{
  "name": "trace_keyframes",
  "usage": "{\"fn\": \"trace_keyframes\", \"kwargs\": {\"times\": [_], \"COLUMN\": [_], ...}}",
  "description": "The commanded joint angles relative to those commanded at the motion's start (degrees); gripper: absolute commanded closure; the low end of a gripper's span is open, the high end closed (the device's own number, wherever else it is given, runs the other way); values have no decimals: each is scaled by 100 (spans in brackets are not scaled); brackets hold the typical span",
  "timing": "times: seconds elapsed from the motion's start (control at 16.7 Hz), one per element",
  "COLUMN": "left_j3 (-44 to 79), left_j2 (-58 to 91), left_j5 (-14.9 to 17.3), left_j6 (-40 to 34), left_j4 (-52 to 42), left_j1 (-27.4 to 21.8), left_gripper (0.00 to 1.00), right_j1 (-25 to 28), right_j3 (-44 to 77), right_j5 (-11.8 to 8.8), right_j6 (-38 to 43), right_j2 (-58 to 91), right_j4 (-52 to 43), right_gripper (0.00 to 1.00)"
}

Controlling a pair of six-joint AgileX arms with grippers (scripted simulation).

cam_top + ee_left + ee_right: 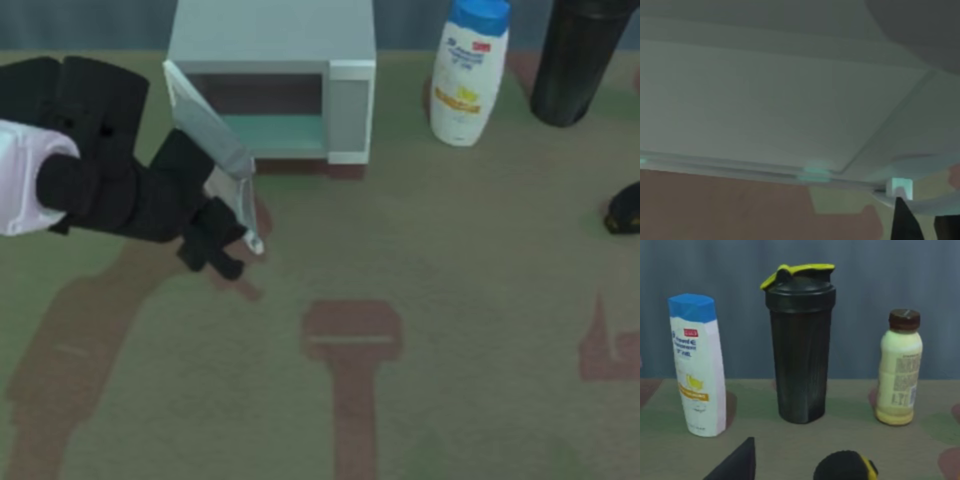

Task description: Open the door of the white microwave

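Swinging out from its hinge at the left front corner of the white microwave (272,60), the door (212,125) stands well open, its free edge reaching the left end effector (232,240), whose dark fingers close on the door's small handle tab at that edge. The microwave body sits just beyond and to the right of this end effector, at the rear of the bench (450,300); its cavity is exposed, showing a pale teal floor, with a grey control strip (350,110) on its right side. The door is a flat white-framed panel with a grey translucent window; in the left wrist view it (765,105) fills most of the picture.

Farther right stand a white blue-capped bottle (470,70) and a tall black shaker cup (580,55); the right wrist view adds a cream bottle (899,367) with a brown cap. None obstructs the door. The right end effector (625,208) is out of the top view; its finger state cannot be determined.
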Motion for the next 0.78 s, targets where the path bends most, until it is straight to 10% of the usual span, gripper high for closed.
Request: {"fn": "trace_keyframes", "kwargs": {"times": [0.78], "left_j3": [-14], "left_j2": [6], "left_j5": [99], "left_j6": [109], "left_j4": [-68], "left_j1": [24], "left_gripper": [100], "right_j1": [0], "right_j3": [0], "right_j5": [0], "right_j6": [0], "right_j2": [0], "right_j4": [0], "right_gripper": [0]}}
